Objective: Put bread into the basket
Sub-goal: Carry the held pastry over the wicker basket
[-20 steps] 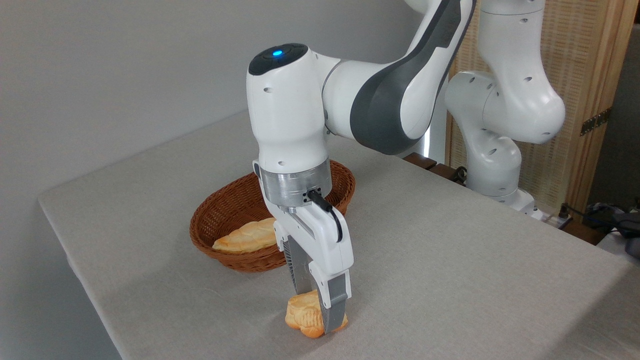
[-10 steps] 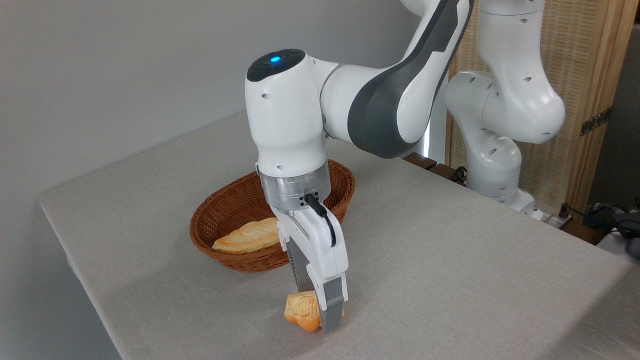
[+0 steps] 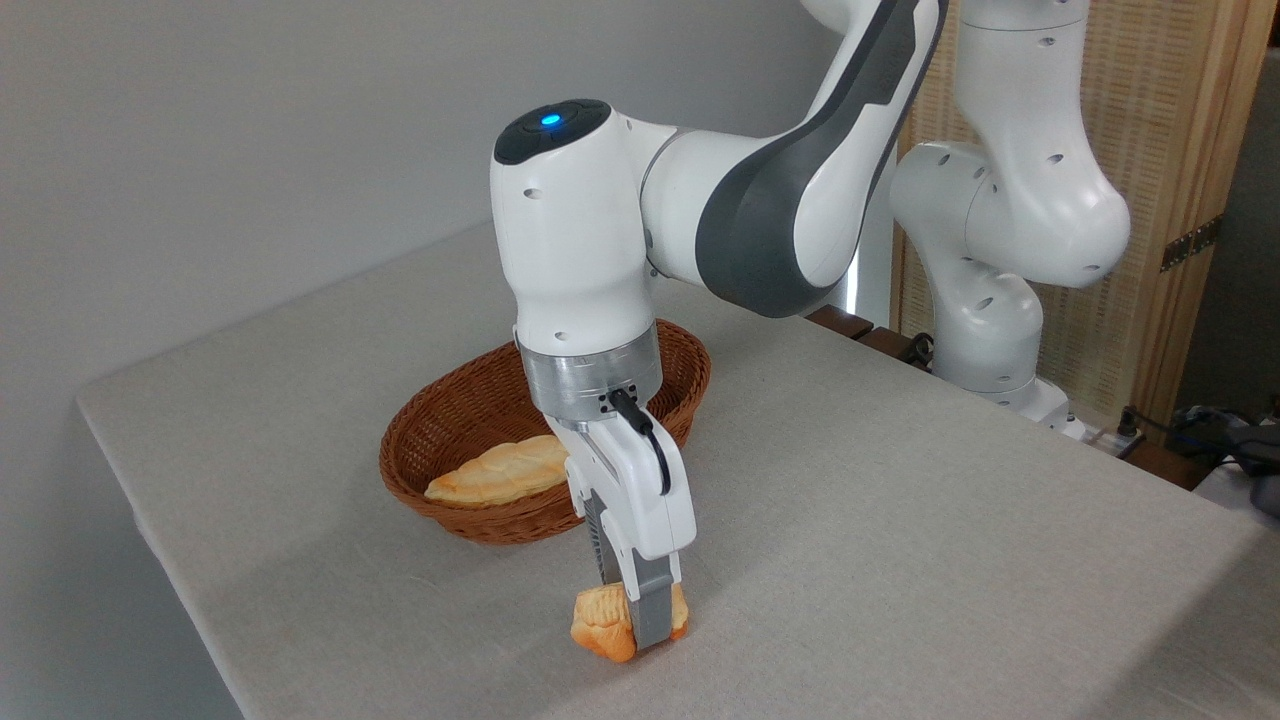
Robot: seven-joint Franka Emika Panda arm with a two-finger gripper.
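Gripping from above, the white two-finger gripper (image 3: 632, 610) points straight down, and its two grey fingers (image 3: 648, 612) are drawn in against the sides of the small round golden-orange bun with a paler scored top (image 3: 603, 625). The near finger covers the middle of the bun, so bread shows on both sides of it, more to the left than to the right. The bun's underside is at or just above the pale grey cloth-covered table (image 3: 900, 520); whether it touches the cloth cannot be told from this view.

Behind the gripper and a little to its left stands one oval reddish-brown woven wicker basket (image 3: 470, 400), near but apart from the held bun. Inside it lies one longer, flatter, pale golden leaf-shaped loaf (image 3: 495, 472), resting along the near wall, its right end hidden behind the gripper's white body. That makes two pieces of bread in all: one in the basket, one between the fingers outside it.

Above the gripper rises the single white and dark grey robot arm (image 3: 760, 190), with one blue light (image 3: 549, 119) on top of its wrist joint. One black cable (image 3: 645, 430) loops down the gripper's side. To the right, well apart, stand the arm's white base (image 3: 985, 320) and a woven wooden-framed screen (image 3: 1160, 150).
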